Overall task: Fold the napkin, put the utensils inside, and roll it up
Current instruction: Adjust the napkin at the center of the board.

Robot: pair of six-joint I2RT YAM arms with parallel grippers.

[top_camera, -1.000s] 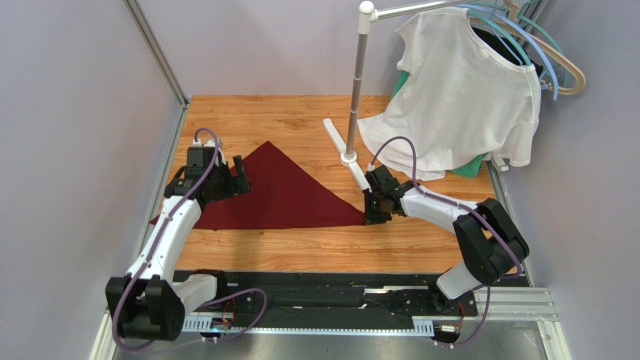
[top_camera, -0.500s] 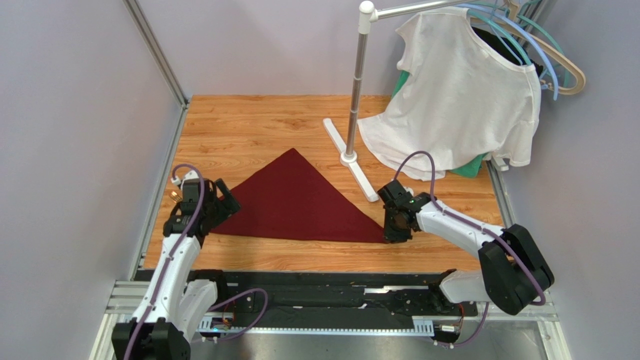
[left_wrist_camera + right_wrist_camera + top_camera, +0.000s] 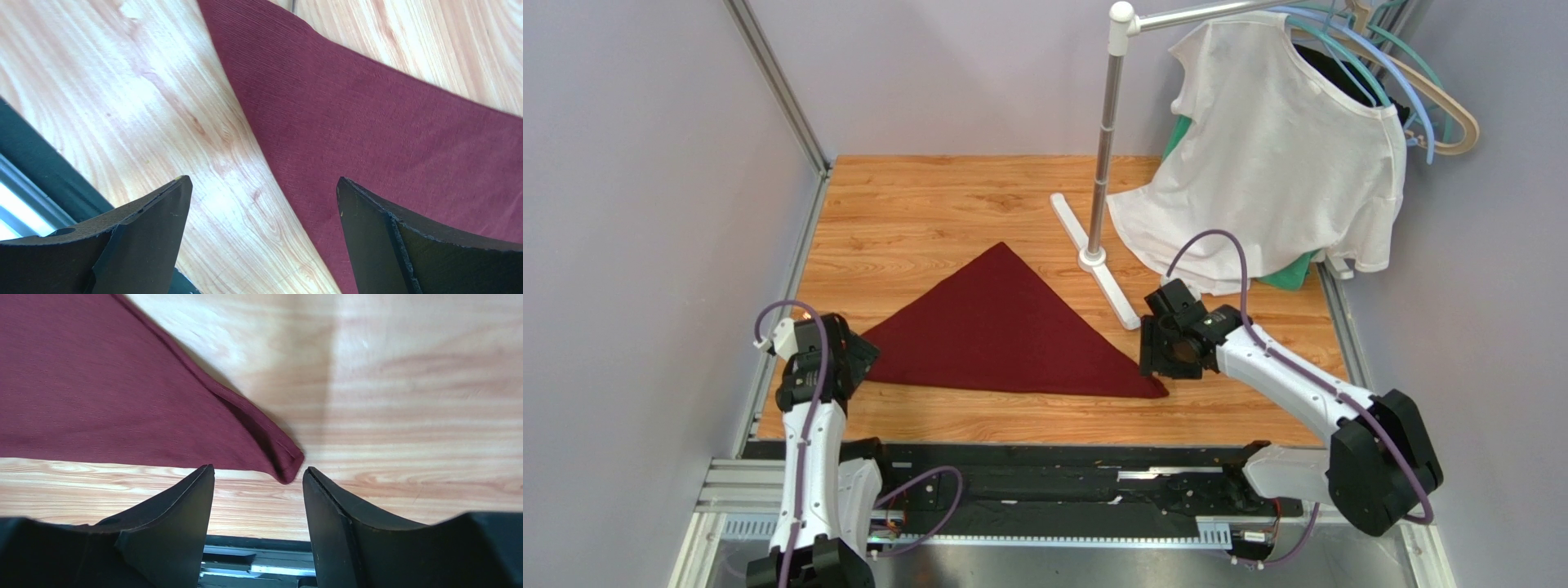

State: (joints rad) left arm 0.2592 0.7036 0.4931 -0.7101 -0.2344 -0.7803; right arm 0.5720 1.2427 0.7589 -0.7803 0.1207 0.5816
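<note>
Where the top view is read from 9 o'clock across to 3 o'clock, the holdings are as follows.

Left gripper [image 3: 844, 363]: at the 9 o'clock tip of the cloth. Jaws are spread wide over the cloth's edge and bare wood, gripping nothing.

Napkin [image 3: 1014, 333]: dark maroon, lying flat on the table [image 3: 916, 208] as a folded triangle. The apex points to 12 o'clock, the long edge faces 6 o'clock, and the sharp tips lie at 9 and 3.
- Handling, by judgement: light and limp, with no stiffness. The matte weave is unlikely to slip from the pads, but the layers may slide apart or crease if dragged.
- Best holds: the two sharp tips, pinching all layers together. The 3 o'clock tip shows a doubled edge, which gives the thicker purchase.

Right gripper [image 3: 1161, 352]: at the 3 o'clock tip. Jaws are parted, and the tip lies loose on the wood between them, unpinched.

White T-shirt [image 3: 1271, 159]: on hangers [image 3: 1437, 104] from a stand [image 3: 1109, 147], toward 1 o'clock and apart from the cloth.

Utensils: none in view.
</note>
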